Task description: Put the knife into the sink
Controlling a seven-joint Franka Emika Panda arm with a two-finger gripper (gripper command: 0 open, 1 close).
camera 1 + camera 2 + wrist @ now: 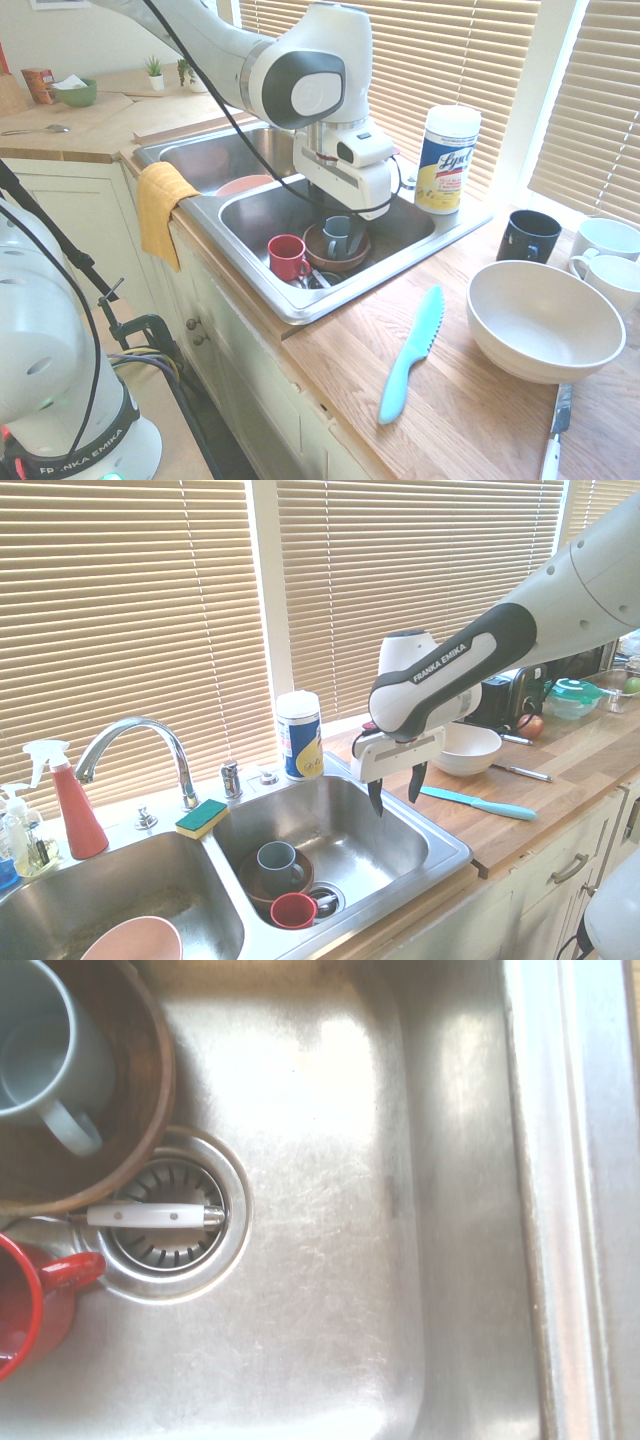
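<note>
The jaws (397,791) hung wide apart and empty over the sink (443,858). Below them, a grey-blue mug (279,866) sat in a brown bowl (262,882), near a red mug (293,911). Outside the basin, the turquoise knife (412,356) lay flat on the bench (455,420), near the big bowl (545,320).

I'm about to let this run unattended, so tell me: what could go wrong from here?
The turquoise knife lies flat on the wooden counter, so the tool, open above the basin, might slip over its thin profile.

The big bowl sits close beside the serrated blade; a wide approach could bump it.

If the knife is dropped over the drain side, it could knock the red mug.
</note>
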